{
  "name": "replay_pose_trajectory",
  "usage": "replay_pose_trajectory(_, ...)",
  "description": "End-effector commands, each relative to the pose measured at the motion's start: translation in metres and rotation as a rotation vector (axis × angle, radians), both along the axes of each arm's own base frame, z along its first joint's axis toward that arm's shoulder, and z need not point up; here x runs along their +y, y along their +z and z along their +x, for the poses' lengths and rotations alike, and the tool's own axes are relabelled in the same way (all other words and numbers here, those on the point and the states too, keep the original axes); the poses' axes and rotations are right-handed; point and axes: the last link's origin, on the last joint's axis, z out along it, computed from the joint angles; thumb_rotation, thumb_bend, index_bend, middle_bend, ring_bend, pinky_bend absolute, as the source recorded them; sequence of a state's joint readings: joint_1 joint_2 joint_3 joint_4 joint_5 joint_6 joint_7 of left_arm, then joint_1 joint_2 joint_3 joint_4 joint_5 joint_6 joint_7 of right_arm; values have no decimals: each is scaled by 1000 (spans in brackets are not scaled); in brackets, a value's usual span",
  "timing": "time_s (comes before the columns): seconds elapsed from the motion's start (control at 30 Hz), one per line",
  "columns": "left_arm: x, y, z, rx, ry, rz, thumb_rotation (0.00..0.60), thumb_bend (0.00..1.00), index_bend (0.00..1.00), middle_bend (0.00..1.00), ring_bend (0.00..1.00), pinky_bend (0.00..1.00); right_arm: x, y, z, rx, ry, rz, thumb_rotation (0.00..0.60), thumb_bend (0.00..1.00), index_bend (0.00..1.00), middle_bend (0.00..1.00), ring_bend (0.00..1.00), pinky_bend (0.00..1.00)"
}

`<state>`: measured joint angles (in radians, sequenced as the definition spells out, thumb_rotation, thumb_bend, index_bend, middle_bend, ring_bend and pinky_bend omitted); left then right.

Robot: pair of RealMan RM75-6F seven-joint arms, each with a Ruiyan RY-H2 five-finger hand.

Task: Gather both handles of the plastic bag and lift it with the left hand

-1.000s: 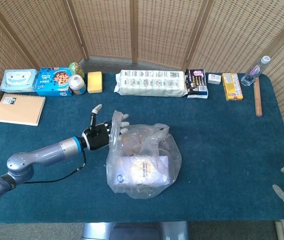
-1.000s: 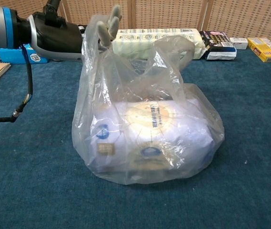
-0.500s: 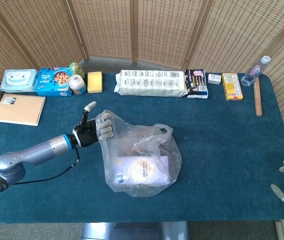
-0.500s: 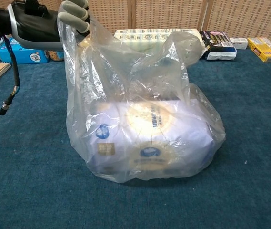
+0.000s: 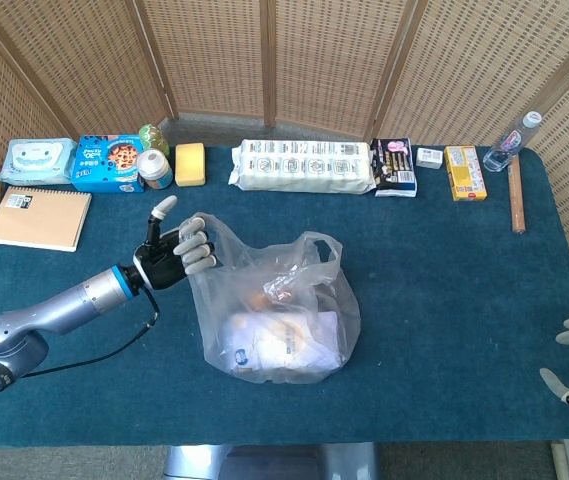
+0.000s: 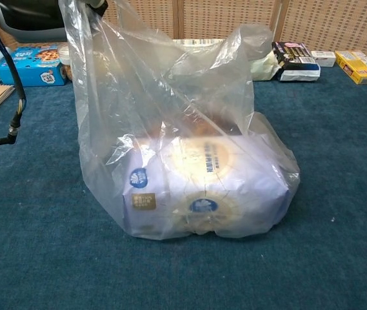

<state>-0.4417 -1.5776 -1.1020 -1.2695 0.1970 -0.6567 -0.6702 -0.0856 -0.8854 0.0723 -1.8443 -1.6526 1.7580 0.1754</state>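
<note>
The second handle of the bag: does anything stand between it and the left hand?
Nothing solid. The left hand grips one handle at the bag's left edge. The other handle stands free on the right side. Only the bag's open mouth and loose film lie between.

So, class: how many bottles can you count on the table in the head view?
2. A clear water bottle lies at the far right corner, and a green-capped bottle stands far left behind the round tin. Others may be hidden.
</note>
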Motion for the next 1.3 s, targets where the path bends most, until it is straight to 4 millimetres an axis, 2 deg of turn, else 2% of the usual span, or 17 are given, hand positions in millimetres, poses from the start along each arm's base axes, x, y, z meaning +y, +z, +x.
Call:
replay_pose_trajectory(0.03,-4,5,2,-37,-19,17,147,265,708,870,800,725,0,0,0,0,0,0,600,186,447,382,238,139)
replay_pose_trajectory(0.13,-7,9,5,-31,-43,27,151,265,708,870,800,655,-1,0,0,3,0,1,600,186,448,382,238,139)
replay_pose_trajectory(0.4,-17,27,21,5,-132,64,145,265,708,869,767,668,-7,2,2,-1,13,23,600,186,447,382,238,148)
replay_pose_trajectory(0.5,-21,35,28,35,-162,94,191,269,708,845,724,691,-13,3,4,-12,24,43,600,186,447,382,238,156)
replay_pose_trajectory(0.73,-26,51,40,75,-202,161,308,305,709,837,716,694,-28,0,6,-37,44,94,600,193,448,381,238,185)
replay_pose_trajectory(0.83,-26,55,43,102,-204,185,328,315,708,837,715,695,-35,-1,6,-47,53,101,600,206,448,381,238,204)
replay_pose_trajectory(1.1,-26,63,53,115,-205,197,321,317,708,837,716,694,-51,-9,13,-57,97,132,600,224,431,372,238,236)
replay_pose_trajectory(1.3,-28,67,66,120,-236,201,320,316,709,836,716,694,-65,-14,19,-64,135,123,600,241,374,341,238,257)
